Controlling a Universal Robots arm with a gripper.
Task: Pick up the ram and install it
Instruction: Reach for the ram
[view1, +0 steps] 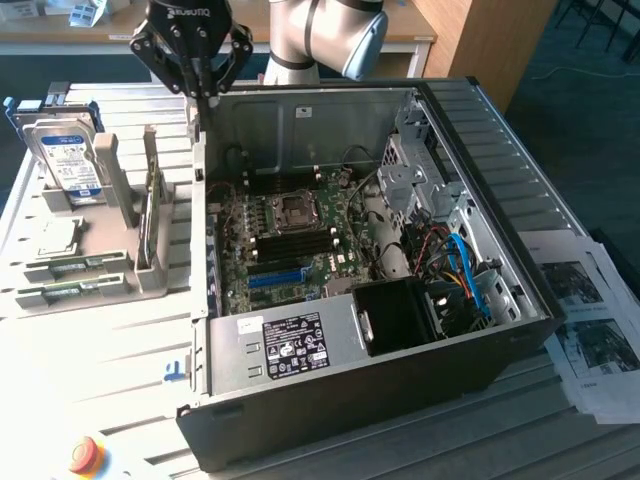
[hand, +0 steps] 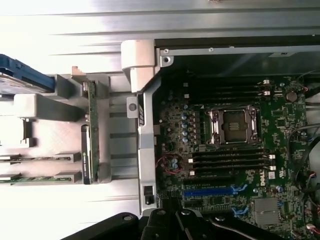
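Ram (view1: 148, 212) (hand: 92, 116) is standing on its long edge in the grey holder (view1: 100, 272) on the worktop (view1: 100, 350), outside the computer case (view1: 480, 190) at 9 o'clock of it in the exterior view. Nothing is gripping it. The ram's two green sticks (view1: 60, 280) are standing on edge at the holder's 7 o'clock corner, and a hard drive (view1: 65, 160) is leaning upright at its 11 o'clock end.

Gripper (view1: 203, 92) is hanging above the case's far corner wall, at 1 o'clock from the ram and well above it. The fingers are pointing straight down and are drawn close together, with nothing between them. The arm (view1: 320, 30) is reaching in from 12 o'clock, its pale elbow joint sitting behind the case.

Inside the case the motherboard (view1: 300, 250) (hand: 225, 150) is lying flat. The black slots (view1: 295, 240) (hand: 230, 160) are running beside the processor socket (view1: 295, 208) (hand: 234, 125), and a blue connector strip (view1: 275, 277) (hand: 207, 191) is lying at 6 o'clock of them in the exterior view.

Printed sheets (view1: 590, 300) are lying at 3 o'clock of the case, and a red button (view1: 83, 455) is sitting at 7 o'clock.
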